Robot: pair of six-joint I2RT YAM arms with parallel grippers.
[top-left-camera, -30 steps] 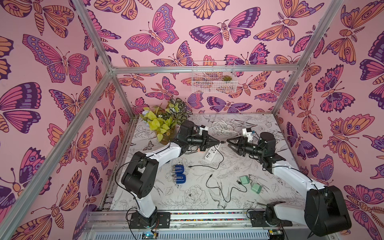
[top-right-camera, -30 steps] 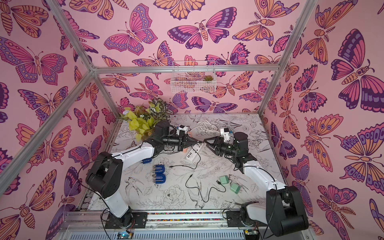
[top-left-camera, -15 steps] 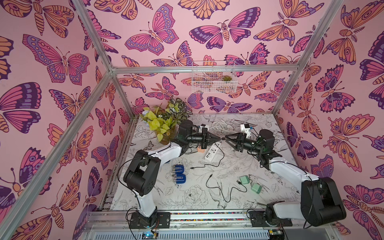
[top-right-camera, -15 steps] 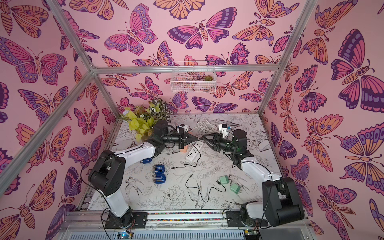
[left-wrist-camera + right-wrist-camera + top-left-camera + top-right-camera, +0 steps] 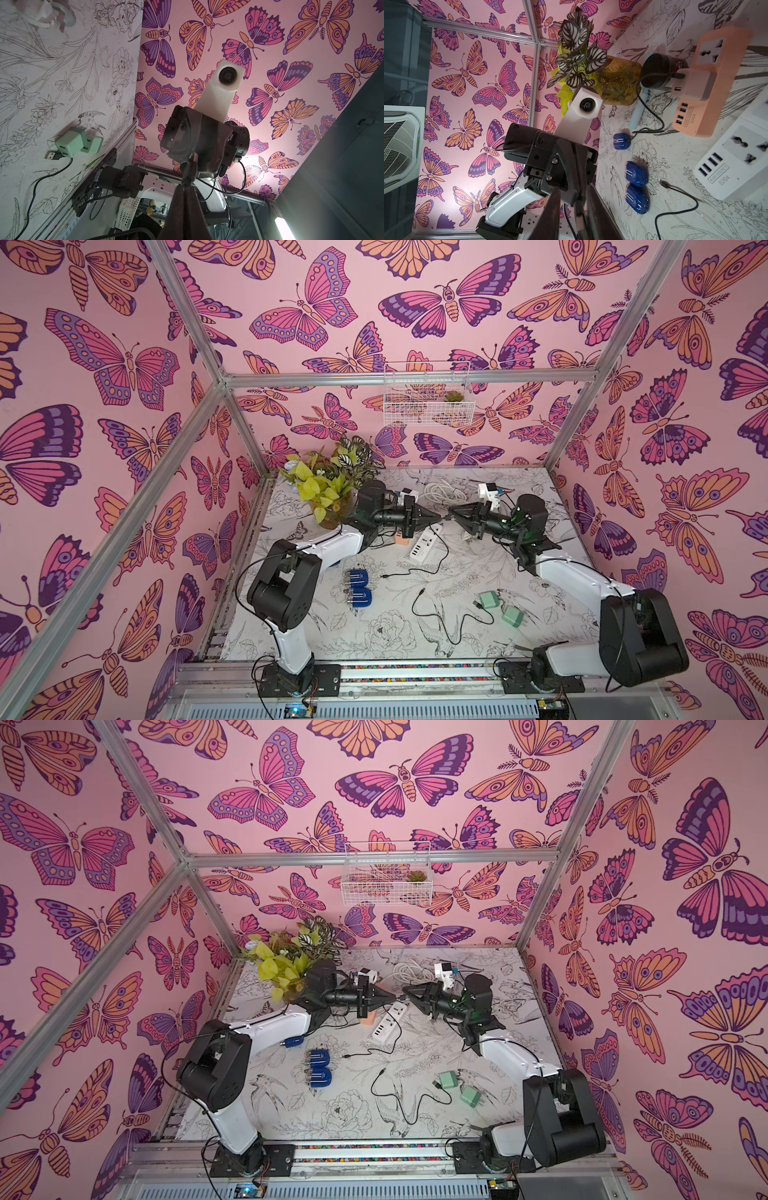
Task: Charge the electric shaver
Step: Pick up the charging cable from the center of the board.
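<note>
Left gripper [image 5: 438, 517]: raised above the counter [image 5: 374, 635] and pointing at the other arm. Its jaws are pressed together; I cannot tell whether anything is pinched between them.
Right gripper [image 5: 451, 513]: faces the left one, tip almost against tip. In the right wrist view its fingers [image 5: 596, 220] stand narrowly apart with something thin in the gap; I cannot tell whether it is gripped.
Blue shavers [image 5: 357, 576]: two lie side by side, touching, on the counter beside the left arm.
Third shaver [image 5: 293, 1042]: lies partly under the left forearm, with a black lead attached.
Loose cable [image 5: 432, 568]: runs from below the meeting tips across the white power strip [image 5: 424, 541]. Its free plug lies just beside the blue pair.
Orange power strip [image 5: 708, 93]: lies next to the white one, with an adapter plugged into it.
Green chargers [image 5: 488, 599]: two close together near the right arm, with a second black cable [image 5: 440, 614] ending beside them.
</note>
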